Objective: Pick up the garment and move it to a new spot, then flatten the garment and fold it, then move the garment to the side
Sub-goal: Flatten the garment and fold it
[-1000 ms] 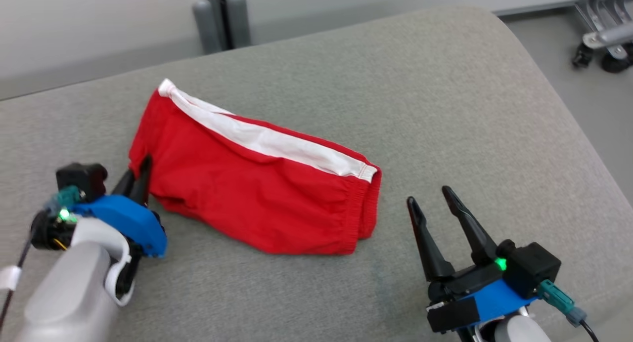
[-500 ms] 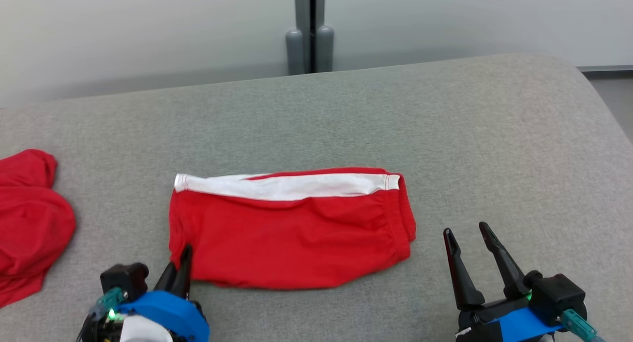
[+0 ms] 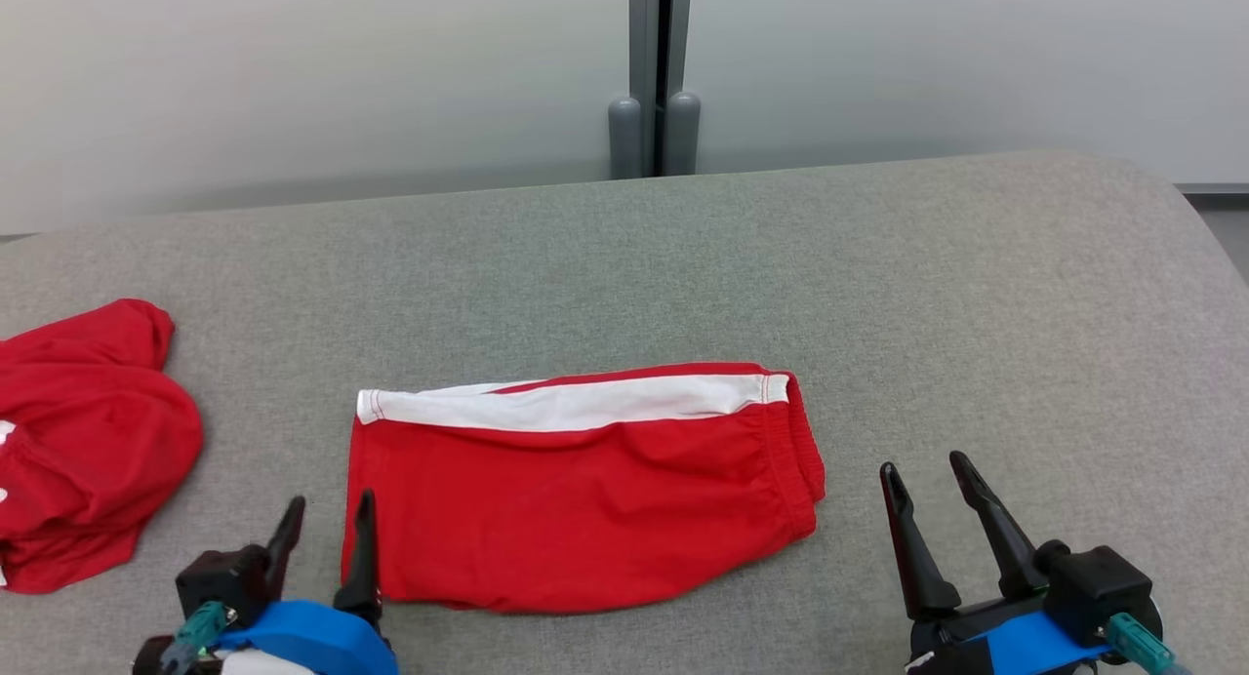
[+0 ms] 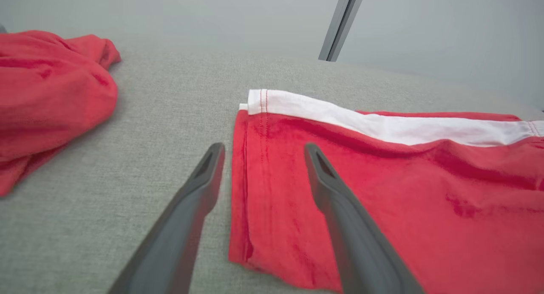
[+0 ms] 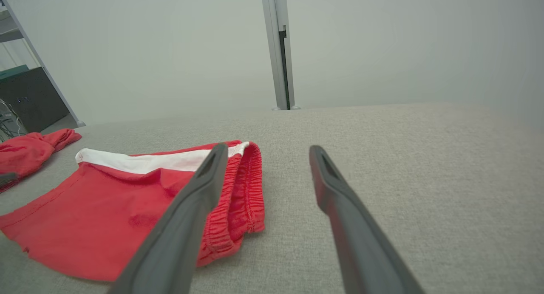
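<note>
**A:** What lies farthest left on the grey fabric-covered bench (image 3: 976, 295)?

**B:** A crumpled red garment (image 3: 88, 441), bunched in a heap and well apart from everything else

**A:** And next along?

**B:** The left end effector (image 3: 331, 504), its two dark fingers spread apart and gripping nothing. The head view puts its right finger at the left edge of the red shorts (image 3: 585, 504). The left wrist view tells more: one finger (image 4: 204, 179) is over bare bench fabric and the other over red cloth. The stitched hem (image 4: 250, 158) runs between them. Whether either finger touches the cloth, I cannot tell

**A:** Where exactly are the shorts?

**B:** Folded flat in the middle of the bench, on the robot's side, between the two end effectors. A white stripe (image 3: 576, 402) runs along their far edge

**A:** And to the right?

**B:** The right end effector (image 3: 924, 465), fingers likewise apart and empty, near the shorts' right end and clear of it. Its wrist view shows the gathered elastic waistband (image 5: 248, 187) doubled over at that end, which from the head is just a puckered edge. That view also takes in a dark cabinet (image 5: 25, 100) far off at its left, beyond the heap. Behind the bench a grey post (image 3: 656, 70) stands against a pale wall (image 3: 293, 70)
</note>
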You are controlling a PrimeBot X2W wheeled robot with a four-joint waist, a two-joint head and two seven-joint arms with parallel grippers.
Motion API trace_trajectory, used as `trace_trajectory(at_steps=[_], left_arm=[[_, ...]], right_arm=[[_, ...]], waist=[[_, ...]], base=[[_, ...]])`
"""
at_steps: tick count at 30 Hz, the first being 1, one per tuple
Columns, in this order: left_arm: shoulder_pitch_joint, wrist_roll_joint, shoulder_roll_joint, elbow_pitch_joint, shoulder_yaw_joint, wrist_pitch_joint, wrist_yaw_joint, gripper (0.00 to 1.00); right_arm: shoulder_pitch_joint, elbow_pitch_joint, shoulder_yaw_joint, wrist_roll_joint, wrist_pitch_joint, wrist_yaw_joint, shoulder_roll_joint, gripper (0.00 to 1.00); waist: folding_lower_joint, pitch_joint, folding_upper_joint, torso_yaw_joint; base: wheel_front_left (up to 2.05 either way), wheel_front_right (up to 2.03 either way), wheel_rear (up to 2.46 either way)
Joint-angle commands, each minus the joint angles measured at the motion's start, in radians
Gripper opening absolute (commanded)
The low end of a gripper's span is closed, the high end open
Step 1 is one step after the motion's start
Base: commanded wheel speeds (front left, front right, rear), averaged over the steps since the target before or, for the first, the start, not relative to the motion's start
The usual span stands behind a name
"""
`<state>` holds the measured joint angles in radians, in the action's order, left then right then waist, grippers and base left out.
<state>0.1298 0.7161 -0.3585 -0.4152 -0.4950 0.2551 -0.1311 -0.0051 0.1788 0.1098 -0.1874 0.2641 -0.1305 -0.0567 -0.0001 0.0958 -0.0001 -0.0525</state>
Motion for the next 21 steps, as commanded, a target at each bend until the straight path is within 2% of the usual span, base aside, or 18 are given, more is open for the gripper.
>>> trace_trajectory(at_steps=[1, 5, 10, 15, 21], left_arm=[[-0.001, -0.029, -0.01, 0.02, 0.022, 0.008, -0.014, 1.0], [-0.018, -0.123, -0.001, 0.112, 0.119, 0.01, -0.041, 1.0], [-0.062, -0.254, 0.044, 0.23, 0.255, 0.011, -0.037, 1.0], [-0.107, -0.374, 0.101, 0.311, 0.36, 0.011, -0.016, 1.0], [-0.144, -0.467, 0.15, 0.303, 0.427, 0.01, 0.026, 1.0]], right_arm=[[-0.001, -0.002, -0.007, -0.009, 0.0, 0.0, -0.005, 1.0], [-0.008, -0.003, -0.021, -0.008, 0.0, 0.0, -0.004, 1.0], [-0.011, -0.009, -0.043, -0.005, 0.0, 0.0, -0.003, 1.0], [-0.004, 0.001, -0.067, -0.005, 0.0, 0.0, 0.0, 1.0], [0.005, 0.022, -0.074, -0.004, 0.0, 0.0, 0.003, 1.0]], waist=[[0.0001, -0.005, 0.0001, 0.003], [0.0001, -0.01, 0.0001, 0.011], [0.0001, -0.008, 0.0001, 0.022], [0.0001, -0.012, 0.0001, 0.034], [0.0001, -0.026, 0.0001, 0.044]], base=[[0.0, 0.0, 0.0], [0.0, 0.0, 0.0], [0.0, 0.0, 0.0], [0.0, 0.0, 0.0], [0.0, 0.0, 0.0]])
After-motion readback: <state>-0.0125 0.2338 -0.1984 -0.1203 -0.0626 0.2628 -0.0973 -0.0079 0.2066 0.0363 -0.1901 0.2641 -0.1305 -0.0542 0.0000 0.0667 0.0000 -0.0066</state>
